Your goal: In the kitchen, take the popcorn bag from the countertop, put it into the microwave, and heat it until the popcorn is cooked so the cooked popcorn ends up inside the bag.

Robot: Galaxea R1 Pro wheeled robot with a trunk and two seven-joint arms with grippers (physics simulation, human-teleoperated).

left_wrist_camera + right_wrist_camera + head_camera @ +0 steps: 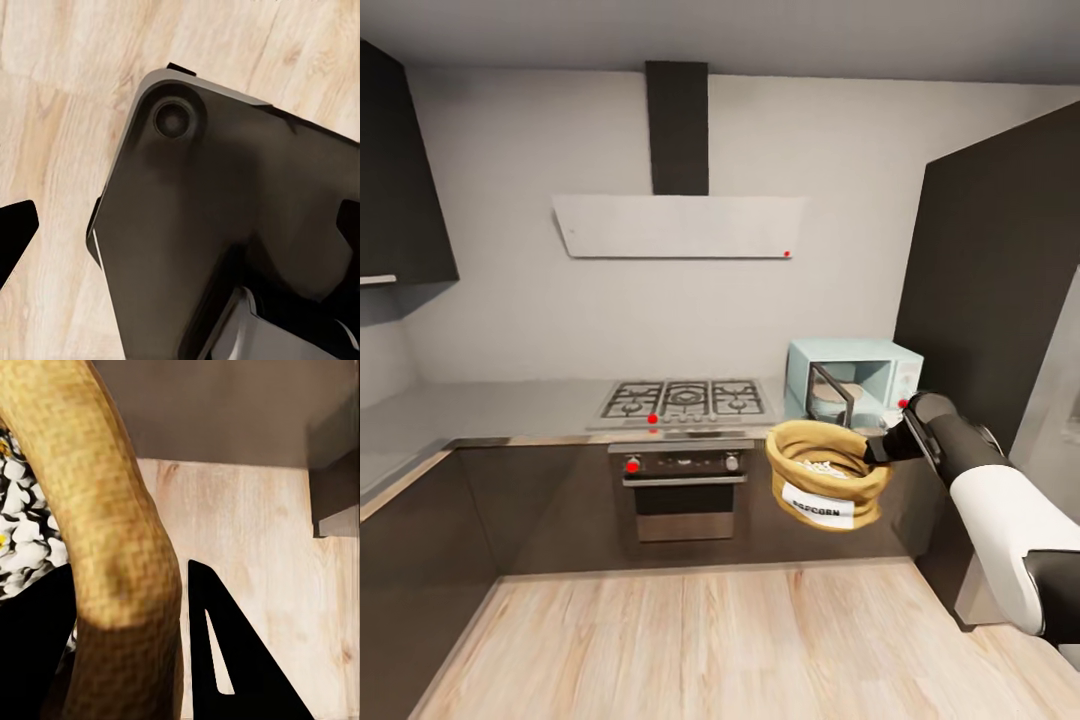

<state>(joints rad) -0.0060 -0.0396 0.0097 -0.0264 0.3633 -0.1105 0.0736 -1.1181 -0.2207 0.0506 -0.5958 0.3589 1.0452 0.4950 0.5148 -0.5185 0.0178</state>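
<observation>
The tan popcorn bag hangs in the air in front of the dark lower cabinets, just below the countertop edge. My right gripper is shut on its rolled rim, one finger outside the sack. White puffed popcorn fills the bag, and also shows in the right wrist view. The mint-blue microwave stands on the counter just behind the bag, its glass door swung open. My left gripper is open and points down at the floor over my dark base.
A steel gas hob and a built-in oven sit left of the microwave, under a white hood. A tall dark cabinet rises at the right. Light wood floor lies in front.
</observation>
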